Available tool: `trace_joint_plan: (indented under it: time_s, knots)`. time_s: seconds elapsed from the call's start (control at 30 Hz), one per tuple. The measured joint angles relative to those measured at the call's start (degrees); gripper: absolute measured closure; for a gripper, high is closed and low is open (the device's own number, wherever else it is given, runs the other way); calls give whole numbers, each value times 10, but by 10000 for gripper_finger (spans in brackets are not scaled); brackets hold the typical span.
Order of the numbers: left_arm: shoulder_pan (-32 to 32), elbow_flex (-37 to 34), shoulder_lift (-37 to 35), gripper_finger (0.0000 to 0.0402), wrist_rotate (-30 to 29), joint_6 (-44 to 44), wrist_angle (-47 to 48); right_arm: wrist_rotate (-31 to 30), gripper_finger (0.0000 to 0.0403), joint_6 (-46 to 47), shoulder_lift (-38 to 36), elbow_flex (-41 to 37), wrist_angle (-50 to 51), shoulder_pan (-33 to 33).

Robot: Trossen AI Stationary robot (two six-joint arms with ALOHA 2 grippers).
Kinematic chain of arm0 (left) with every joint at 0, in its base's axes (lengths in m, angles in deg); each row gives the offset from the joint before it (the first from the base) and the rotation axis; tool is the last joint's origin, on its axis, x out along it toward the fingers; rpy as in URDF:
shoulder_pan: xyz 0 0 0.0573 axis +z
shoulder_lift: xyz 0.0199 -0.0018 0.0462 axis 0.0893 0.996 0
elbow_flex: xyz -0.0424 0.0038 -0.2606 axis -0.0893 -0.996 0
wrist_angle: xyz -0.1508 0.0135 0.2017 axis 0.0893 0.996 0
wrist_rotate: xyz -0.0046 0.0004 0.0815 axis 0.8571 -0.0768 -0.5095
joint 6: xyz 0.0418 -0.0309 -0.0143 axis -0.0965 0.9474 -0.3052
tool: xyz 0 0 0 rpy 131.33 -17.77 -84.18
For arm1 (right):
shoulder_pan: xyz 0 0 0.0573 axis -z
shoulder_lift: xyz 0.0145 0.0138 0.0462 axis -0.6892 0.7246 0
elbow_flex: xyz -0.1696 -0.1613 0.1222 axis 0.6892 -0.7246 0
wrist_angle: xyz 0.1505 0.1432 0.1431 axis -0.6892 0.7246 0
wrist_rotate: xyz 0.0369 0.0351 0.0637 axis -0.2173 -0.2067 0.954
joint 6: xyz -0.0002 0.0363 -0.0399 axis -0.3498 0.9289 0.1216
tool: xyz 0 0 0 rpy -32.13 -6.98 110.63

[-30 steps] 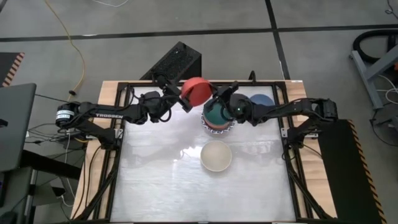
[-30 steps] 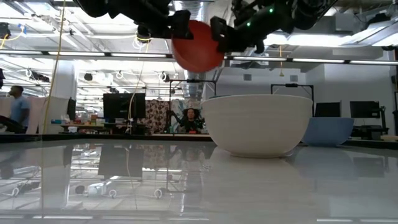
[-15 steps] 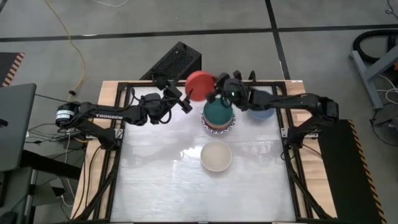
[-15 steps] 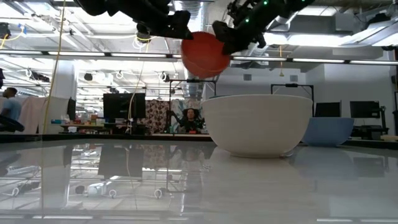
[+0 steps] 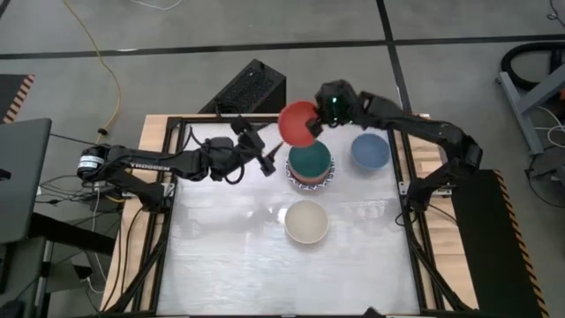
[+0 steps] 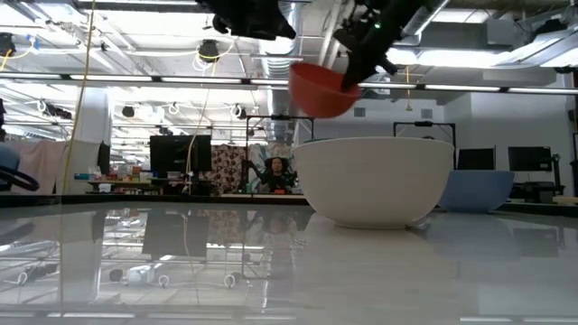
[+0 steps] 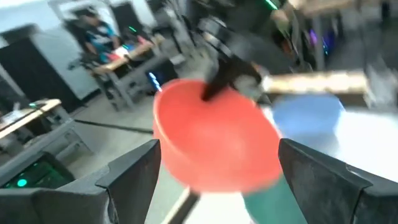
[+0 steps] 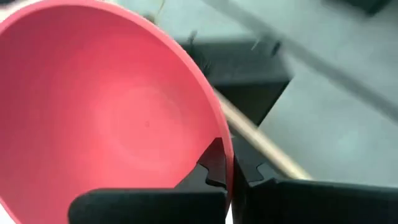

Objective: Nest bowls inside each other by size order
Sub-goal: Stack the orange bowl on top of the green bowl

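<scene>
My right gripper (image 5: 315, 122) is shut on a red bowl (image 5: 297, 122) and holds it in the air past the far side of a stack of bowls. The stack has a dark green bowl (image 5: 309, 159) on top and a white bowl with a blue-patterned rim (image 5: 309, 183) at the bottom. My left gripper (image 5: 261, 148) hovers open just left of the stack; its fingers (image 7: 134, 171) frame the red bowl (image 7: 214, 140) from a distance without touching it. A cream bowl (image 5: 306, 221) and a blue bowl (image 5: 371, 150) sit upright on the table. My right gripper pinches the red bowl's rim (image 8: 225, 152), one finger inside the bowl and one outside. The fingers slant down onto the rim from the table's far right. The bowl hangs below them, clear of everything and tilted, its opening turned up and toward the gripper (image 6: 361, 56).
A black box (image 5: 252, 88) lies beyond the table's far edge. The table's near half around the cream bowl (image 6: 375, 181) is bare glossy surface. The blue bowl (image 6: 483, 191) stands right of the stack, under the right arm.
My right gripper has carried the red bowl toward the table's far edge and right, away from my left gripper, and tipped down. The bowl has turned from standing on edge to opening-up. My left gripper has drawn back slightly toward the near side, staying open.
</scene>
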Motion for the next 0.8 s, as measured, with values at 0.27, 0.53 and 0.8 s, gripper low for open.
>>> trace_joint_plan:
  time_s: [0.27,0.53,0.8]
  knots:
    - [-89,45,0,87,-6,37,200,278,396,4,2,-12,143,132]
    - [-120,24,-44,87,60,99,198,310,396,5,6,-87,91,132]
    - [-98,-82,-170,87,114,154,120,309,395,0,4,-87,79,88]
